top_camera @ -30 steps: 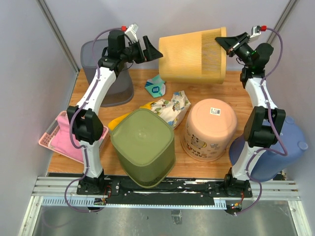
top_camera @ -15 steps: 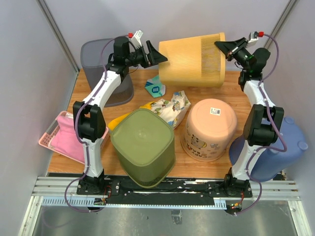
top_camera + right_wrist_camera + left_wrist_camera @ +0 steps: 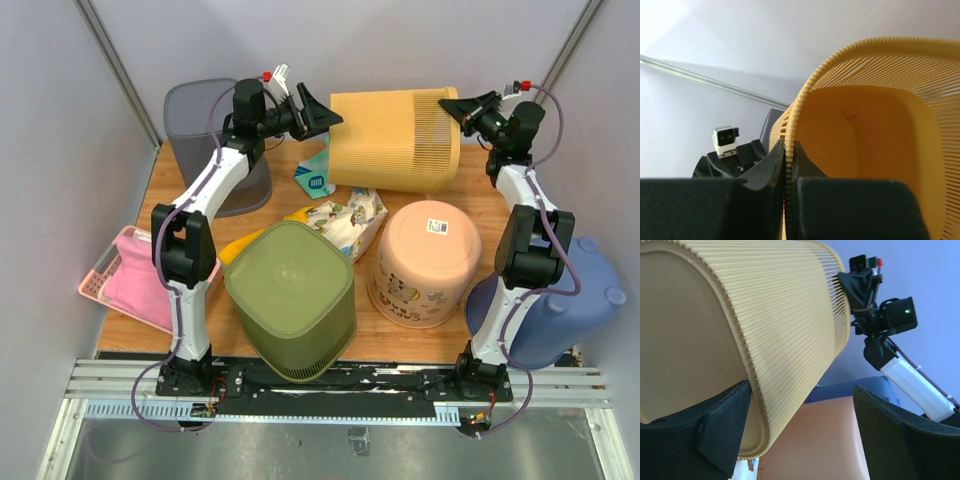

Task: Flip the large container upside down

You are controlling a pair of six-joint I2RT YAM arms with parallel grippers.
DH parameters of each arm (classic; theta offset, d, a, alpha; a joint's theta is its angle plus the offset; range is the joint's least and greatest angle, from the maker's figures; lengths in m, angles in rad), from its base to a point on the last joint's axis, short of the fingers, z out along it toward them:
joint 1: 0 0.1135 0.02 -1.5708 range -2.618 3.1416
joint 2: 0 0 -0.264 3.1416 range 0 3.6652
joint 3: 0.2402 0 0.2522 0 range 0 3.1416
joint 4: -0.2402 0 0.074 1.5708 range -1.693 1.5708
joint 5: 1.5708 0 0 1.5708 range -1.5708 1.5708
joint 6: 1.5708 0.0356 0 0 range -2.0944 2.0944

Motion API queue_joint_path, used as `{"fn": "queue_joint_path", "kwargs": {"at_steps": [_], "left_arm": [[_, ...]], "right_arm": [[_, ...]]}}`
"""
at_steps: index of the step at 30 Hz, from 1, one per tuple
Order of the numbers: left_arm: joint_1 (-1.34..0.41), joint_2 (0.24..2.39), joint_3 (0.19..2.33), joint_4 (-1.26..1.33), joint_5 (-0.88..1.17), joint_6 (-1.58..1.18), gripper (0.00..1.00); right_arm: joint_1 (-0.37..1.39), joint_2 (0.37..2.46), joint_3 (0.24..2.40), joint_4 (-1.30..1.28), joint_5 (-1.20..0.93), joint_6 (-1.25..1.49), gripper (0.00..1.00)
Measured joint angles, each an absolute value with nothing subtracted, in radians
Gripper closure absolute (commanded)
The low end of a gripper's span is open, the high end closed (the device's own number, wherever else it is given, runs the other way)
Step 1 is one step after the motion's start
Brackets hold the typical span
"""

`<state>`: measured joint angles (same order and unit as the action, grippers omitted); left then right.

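The large container (image 3: pixel 395 140) is a yellow ribbed bin lying on its side, lifted at the back of the table. Its open mouth faces right and its closed base faces left. My right gripper (image 3: pixel 462 108) is shut on the rim, which shows pinched between the two fingers in the right wrist view as the container (image 3: pixel 865 140) fills the right side behind my right gripper (image 3: pixel 788 150). My left gripper (image 3: pixel 318 112) stands open at the base end. In the left wrist view the container (image 3: pixel 780 330) has its base corner between the spread fingers of my left gripper (image 3: pixel 800 395), with the left finger (image 3: pixel 725 425) against the base.
An upturned olive bin (image 3: pixel 290 295) and an upturned pink tub (image 3: pixel 425 260) stand in front. A grey bin (image 3: pixel 215 140) is at the back left, a blue bin (image 3: pixel 560 300) at the right, a pink basket (image 3: pixel 130 275) at the left. A patterned bag (image 3: pixel 350 215) and teal packet (image 3: pixel 315 180) lie mid-table.
The container has swung lower and levelled out. My left gripper moved right up to its base and its jaws narrowed a little. The right gripper kept its hold on the rim.
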<state>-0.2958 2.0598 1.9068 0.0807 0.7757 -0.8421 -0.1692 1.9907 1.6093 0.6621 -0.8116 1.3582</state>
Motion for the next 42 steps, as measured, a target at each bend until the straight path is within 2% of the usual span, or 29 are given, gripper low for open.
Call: {"fn": "queue_joint_path", "kwargs": {"at_steps": [3, 7, 12, 21, 24, 25, 28, 37, 42], "left_arm": [[-0.295, 2.06, 1.915, 0.093, 0.77, -0.861, 0.15], [-0.295, 2.06, 1.941, 0.095, 0.77, -0.889, 0.15], [-0.312, 2.062, 2.017, 0.129, 0.804, -0.938, 0.14], [-0.395, 2.135, 2.233, 0.216, 0.84, -1.001, 0.13], [-0.424, 2.199, 2.282, 0.245, 0.844, -1.021, 0.13], [-0.43, 2.218, 2.296, 0.252, 0.844, -1.028, 0.13], [-0.449, 2.271, 2.333, 0.279, 0.839, -1.048, 0.13], [-0.495, 2.338, 2.372, 0.297, 0.811, -1.061, 0.12], [-0.513, 2.354, 2.355, 0.281, 0.796, -1.056, 0.11]], "right_arm": [[-0.169, 2.035, 1.63, 0.616, -0.812, 1.351, 0.95], [-0.169, 2.06, 1.642, 0.504, -0.81, 1.331, 0.75], [-0.163, 2.086, 1.692, 0.364, -0.787, 1.24, 0.6], [-0.145, 2.091, 1.745, 0.106, -0.717, 1.049, 0.51], [-0.146, 2.091, 1.762, 0.004, -0.644, 0.958, 0.45], [-0.146, 2.091, 1.764, -0.028, -0.618, 0.932, 0.4], [-0.146, 2.091, 1.776, -0.121, -0.55, 0.872, 0.37], [-0.13, 2.084, 1.968, -0.395, -0.347, 0.709, 0.33], [-0.117, 2.022, 1.972, -0.474, -0.163, 0.637, 0.31]]}}
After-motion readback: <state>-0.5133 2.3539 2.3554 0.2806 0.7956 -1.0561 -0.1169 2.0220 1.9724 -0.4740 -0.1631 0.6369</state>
